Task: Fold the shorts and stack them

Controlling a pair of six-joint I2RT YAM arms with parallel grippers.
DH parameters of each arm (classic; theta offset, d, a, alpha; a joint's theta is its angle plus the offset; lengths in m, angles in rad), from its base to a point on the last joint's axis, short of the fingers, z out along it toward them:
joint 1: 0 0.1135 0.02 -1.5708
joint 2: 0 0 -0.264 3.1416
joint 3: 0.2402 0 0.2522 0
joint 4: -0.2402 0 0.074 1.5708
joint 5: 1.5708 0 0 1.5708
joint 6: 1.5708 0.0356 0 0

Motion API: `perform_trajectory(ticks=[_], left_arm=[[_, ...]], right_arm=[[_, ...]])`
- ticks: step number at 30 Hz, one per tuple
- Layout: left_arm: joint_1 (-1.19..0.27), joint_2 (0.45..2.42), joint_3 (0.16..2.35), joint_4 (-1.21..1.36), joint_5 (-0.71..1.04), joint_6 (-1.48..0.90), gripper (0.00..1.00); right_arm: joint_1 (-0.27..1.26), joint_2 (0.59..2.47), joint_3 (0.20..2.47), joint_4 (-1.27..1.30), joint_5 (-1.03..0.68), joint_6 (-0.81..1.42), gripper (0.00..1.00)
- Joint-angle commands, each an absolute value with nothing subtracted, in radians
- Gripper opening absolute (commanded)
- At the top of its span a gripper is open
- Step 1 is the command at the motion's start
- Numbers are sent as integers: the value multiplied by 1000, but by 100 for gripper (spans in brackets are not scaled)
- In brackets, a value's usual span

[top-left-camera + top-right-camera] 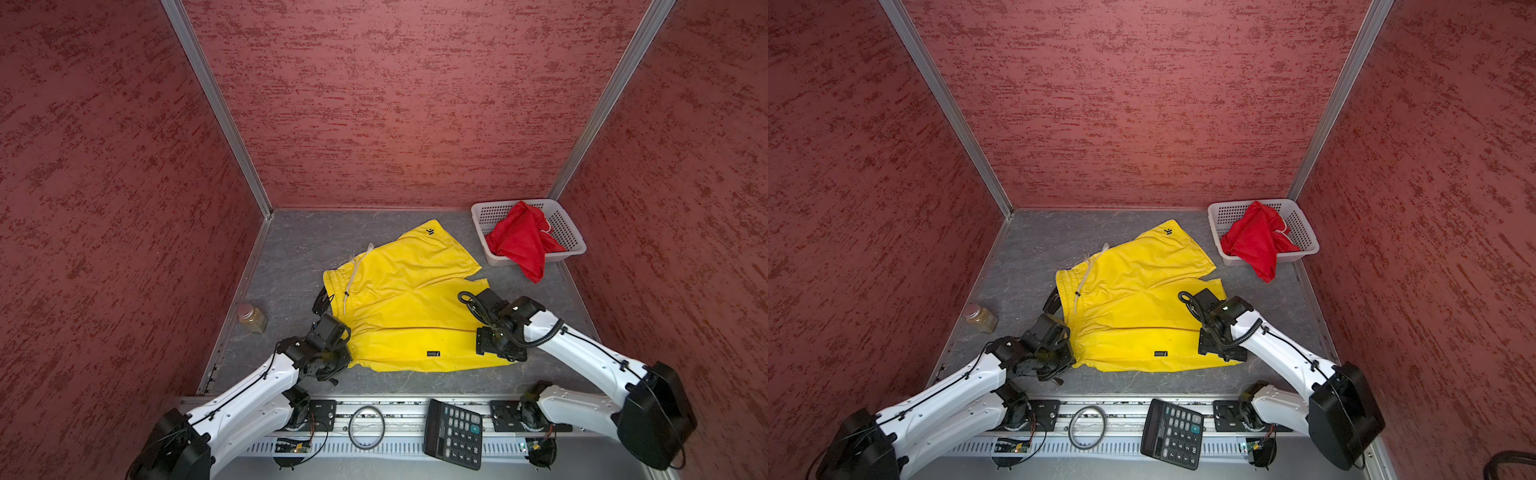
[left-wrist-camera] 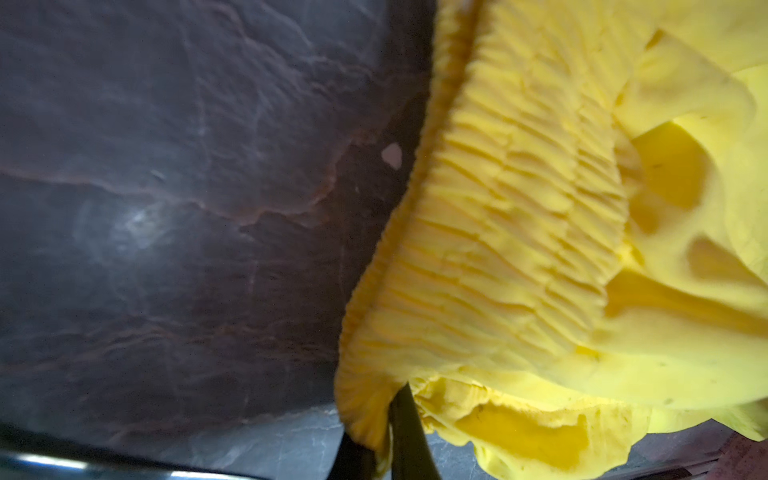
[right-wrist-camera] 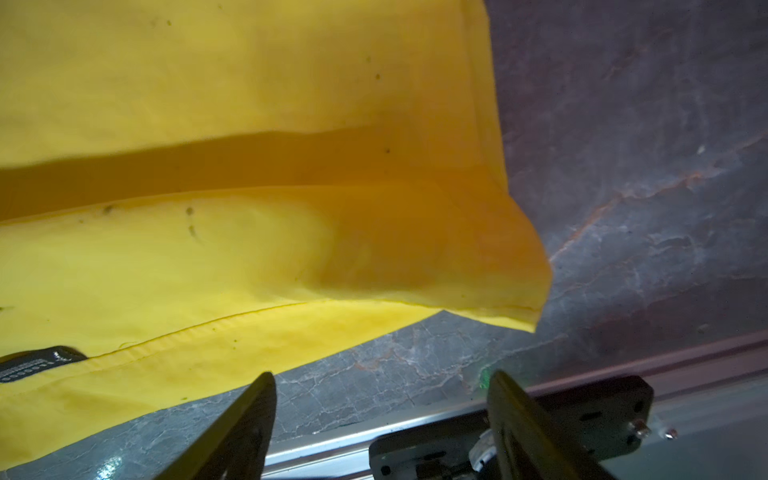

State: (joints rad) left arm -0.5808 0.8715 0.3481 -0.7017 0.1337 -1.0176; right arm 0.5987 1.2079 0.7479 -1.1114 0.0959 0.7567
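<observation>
The grey marbled surface (image 1: pixel 291 249) fills the floor of the booth. The bright yellow fabric shorts (image 1: pixel 399 299) lie spread across its middle, waistband on the left and both legs running off to the right. In the far right corner sits the white perforated plastic basket (image 1: pixel 571 226). The bright red fabric shorts (image 1: pixel 519 241) are heaped in it, with one end hanging over the near rim. They look untouched, so I take the yellow pair to be the one in work.

The left fingers (image 2: pixel 409 436) are closed tight on the near end of the gathered elastic waistband (image 2: pixel 498 228), with yellow cloth pinched between them. The right fingers (image 3: pixel 241 419) stand wide apart with only bare surface between them. They are just short of the near leg's hem corner (image 3: pixel 519 299), which seems to lift a little off the surface.

To my eye the step is a lengthwise fold, near leg over far leg. It would go best if the right fingers slid in around that raised corner and caught both layers of the hem, not just the top one. Then both ends should rise together and level, with the near edge, the one by the small dark label (image 1: pixel 433 353), kept gently taut so the cloth carries over flat. A slack end would likely sag and wrinkle the fold.
</observation>
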Motion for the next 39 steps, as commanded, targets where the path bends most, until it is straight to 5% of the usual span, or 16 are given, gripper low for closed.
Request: perform_trajectory(ticks=[1,9,19,24,26,30,33,39], left_arm=[[-560,911,310,-740,124,-980,0],[-521,907,288,-732,151,-958,0],[-488,899,267,-724,173,-945,0],[-486,868,272,-749,175,-947,0],[-484,848,272,-760,174,-948,0],[-480,827,270,-770,176,-951,0],[-478,826,266,-766,180,-953,0],[-476,833,259,-752,185,-951,0]], right_arm=[[619,1274,693,-972,87,823,81],[618,1320,636,-859,168,863,75],[598,1261,644,-889,217,868,5],[570,1182,692,-972,254,863,0],[544,1151,706,-1016,260,861,10],[447,1079,680,-1059,197,838,67],[398,1032,666,-1071,202,834,98],[356,1022,641,-1012,203,861,99]])
